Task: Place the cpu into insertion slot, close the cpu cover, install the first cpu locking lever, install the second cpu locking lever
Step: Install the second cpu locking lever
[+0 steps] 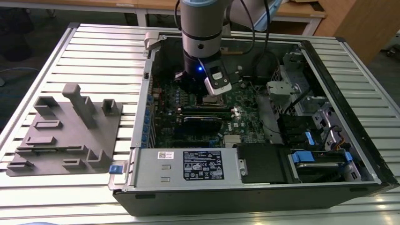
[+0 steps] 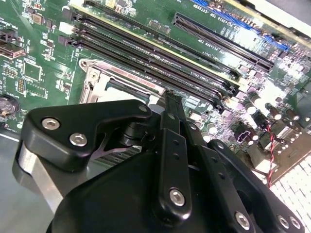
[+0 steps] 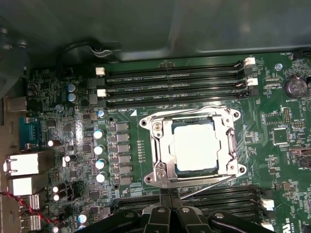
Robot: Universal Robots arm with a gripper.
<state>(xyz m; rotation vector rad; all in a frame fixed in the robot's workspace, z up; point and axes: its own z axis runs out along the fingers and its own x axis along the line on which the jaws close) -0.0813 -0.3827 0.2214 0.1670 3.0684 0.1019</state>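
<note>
**Arm low over the socket, cpu seated under its cover**

In the exterior view the arm reaches down into an open computer case that lies on a slatted counter. Its wrist blocks the socket area there, so the cpu cannot be made out in that view. A grey fixture with upright pegs sits on the counter at the exterior view's left, well apart from the case. A labelled power supply fills the near edge of the case.

The first wrist view gives what the exterior view hides. The cpu lies flat in the slot, its pale top showing through the window of the cover, which lies down around it. A thin lever runs slanted along the socket's edge nearest the gripper; whether it is latched is hard to tell. Long memory slots run along the far side of the socket on the green board.

In the second wrist view the gripper's black body covers most of the socket; a corner of the cover and a strip of the cpu peek past it. The fingers come together to a narrow tip just beside the socket's edge, seemingly closed with nothing seen between them. Whether the tip touches the lever or the cover is hidden by the linkage.
</note>
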